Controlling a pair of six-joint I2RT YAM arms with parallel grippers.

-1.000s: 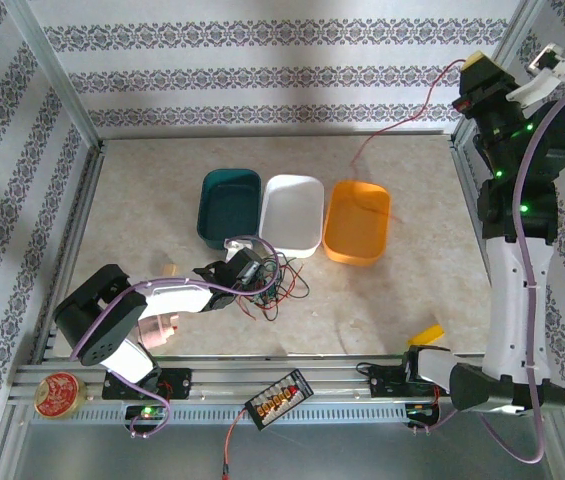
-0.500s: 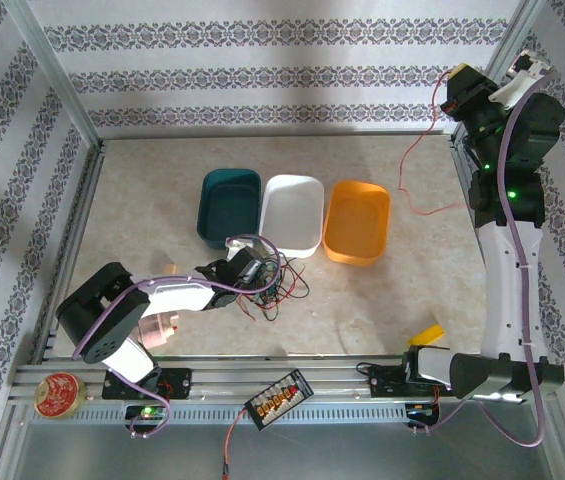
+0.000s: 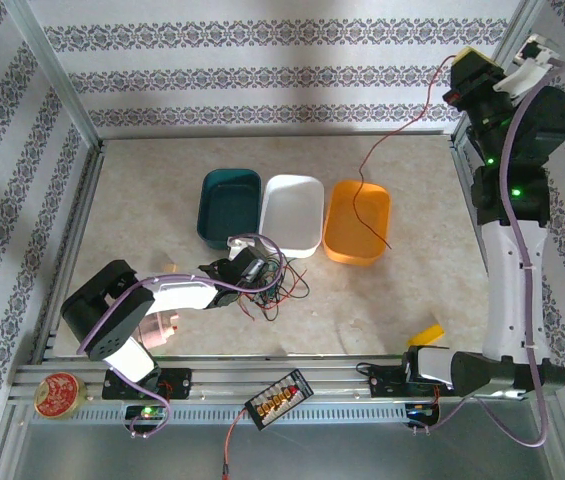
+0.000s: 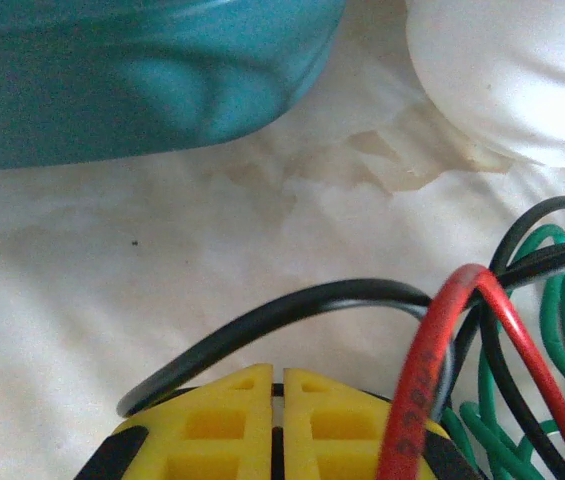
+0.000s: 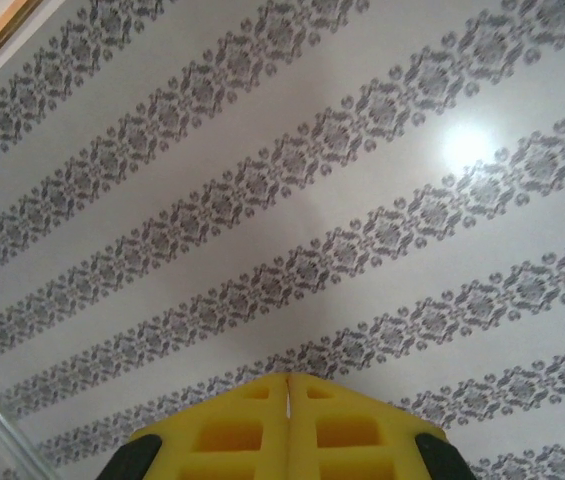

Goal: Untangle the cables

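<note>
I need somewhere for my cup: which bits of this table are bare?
Bare: the far strip behind the teal bin, white bin and orange bin; the left side beside it; the near right, toward the right arm. Crowded: before the white bin, where the cables tangle at the left gripper; a red cable dangles over the orange bin.

Three bins sit side by side: a teal bin (image 3: pixel 206 214), a white bin (image 3: pixel 293 212) and an orange bin (image 3: pixel 340 236). On the front rail there's a black connector strip (image 3: pixel 277 398). A round red tin (image 3: pixel 59 393) sits way off at the left end.
</note>
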